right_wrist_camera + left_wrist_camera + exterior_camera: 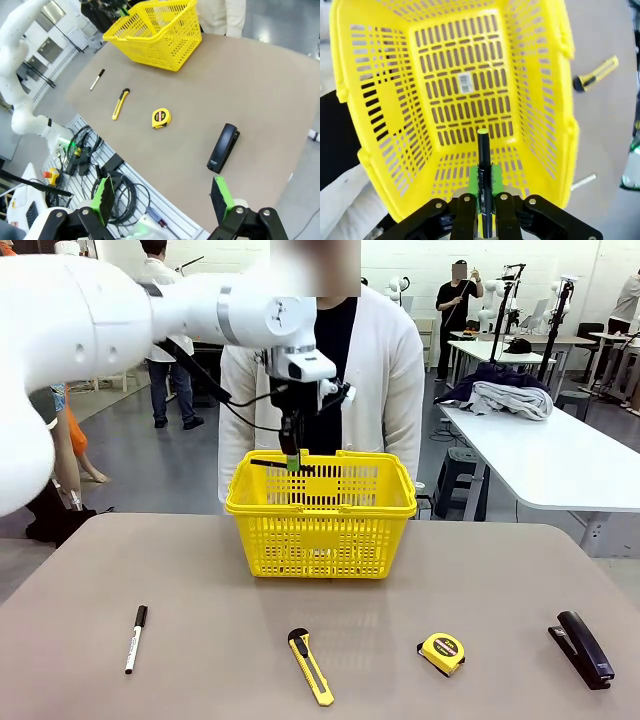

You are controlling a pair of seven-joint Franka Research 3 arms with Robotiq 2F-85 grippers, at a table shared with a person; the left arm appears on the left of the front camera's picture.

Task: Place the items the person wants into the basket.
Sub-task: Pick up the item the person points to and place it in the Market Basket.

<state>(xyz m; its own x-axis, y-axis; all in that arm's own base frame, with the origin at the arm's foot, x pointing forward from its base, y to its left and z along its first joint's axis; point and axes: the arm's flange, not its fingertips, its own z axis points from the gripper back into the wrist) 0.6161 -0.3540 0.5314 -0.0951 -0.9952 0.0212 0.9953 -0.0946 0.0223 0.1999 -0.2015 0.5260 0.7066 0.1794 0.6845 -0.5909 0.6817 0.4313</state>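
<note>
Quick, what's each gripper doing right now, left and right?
Left gripper: closed on the black pen, above the yellow basket.
Right gripper: open, holding nothing.

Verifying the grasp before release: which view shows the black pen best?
Left wrist view: the pen stands clamped between the left gripper's green pads, above the basket floor. Front view: gripper at the rim, pen hard to tell. Right wrist view: too far off to tell.
</note>
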